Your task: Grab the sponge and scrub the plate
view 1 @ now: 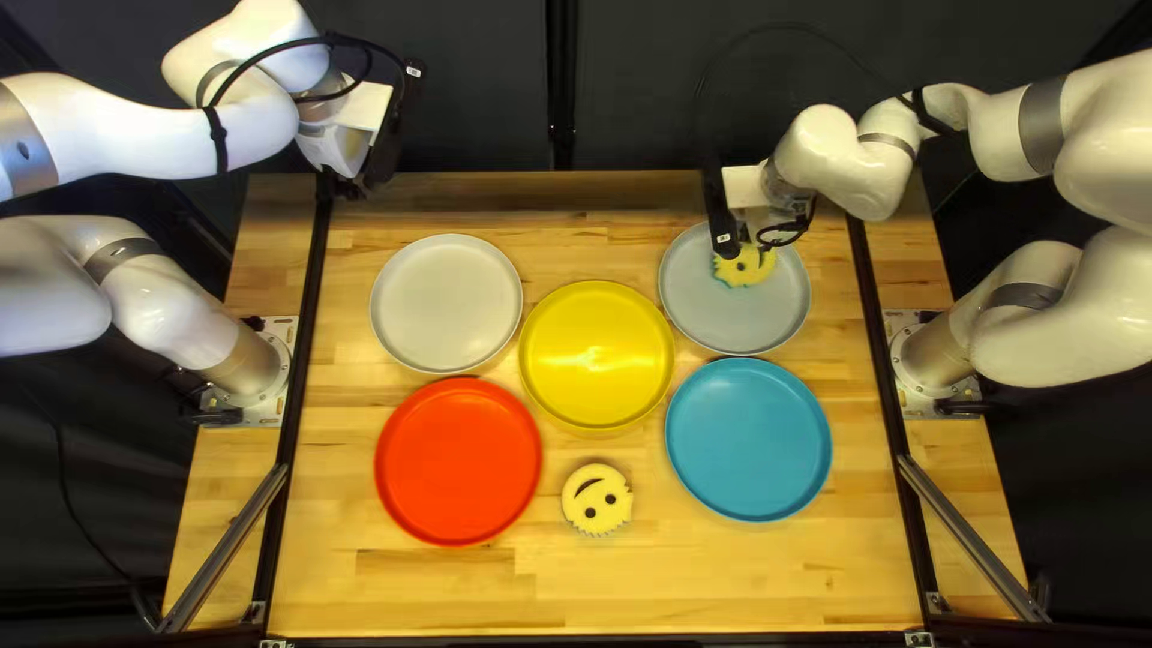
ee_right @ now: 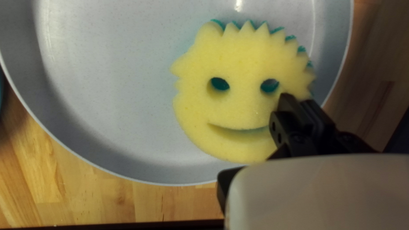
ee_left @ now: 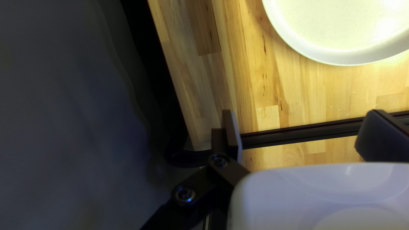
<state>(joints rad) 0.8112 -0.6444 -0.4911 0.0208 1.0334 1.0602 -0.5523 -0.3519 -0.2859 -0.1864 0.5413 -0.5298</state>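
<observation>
- Right gripper [ee_right: 298, 100]: fingers drawn close, apparently pinching the rim of the smiley sponge [ee_right: 243, 102], near one eye hole. In the top left view the grip comes in at the sponge's 12–1 o'clock.
- Sponge: yellow face up, teal layer under, lying about 12–1 o'clock within the blue-grey plate [view 1: 702, 315]. Judged light and springy, no breakage risk; foam should squash under the pads and may twist, being held off-centre.
- Best hold: the solid foam of the rim, deep enough to stop it pivoting. The toothed edge offers less to bite on. Modest downward pressure for scrubbing, probably the next step.
- Blue-grey plate: smooth, shallow, raised rim; likely stiff and apt to skate if pushed hard sideways. Holds the sponge.
- Yellow plate [view 1: 597, 355]: 8 o'clock from the blue-grey one, just beside it.
- Blue plate [view 1: 749, 439]: 6 o'clock from the blue-grey one.
- Light grey plate [view 1: 447, 303]: 9 o'clock, farther off.
- Second sponge [view 1: 585, 507]: on the wooden table [view 1: 672, 588], 6 o'clock from the yellow plate.
- Red plate [view 1: 459, 462]: 8 o'clock from the yellow.
- Left gripper [ee_left: 303, 123]: fingers wide apart, nothing between them; 11 o'clock from the light grey plate.
</observation>
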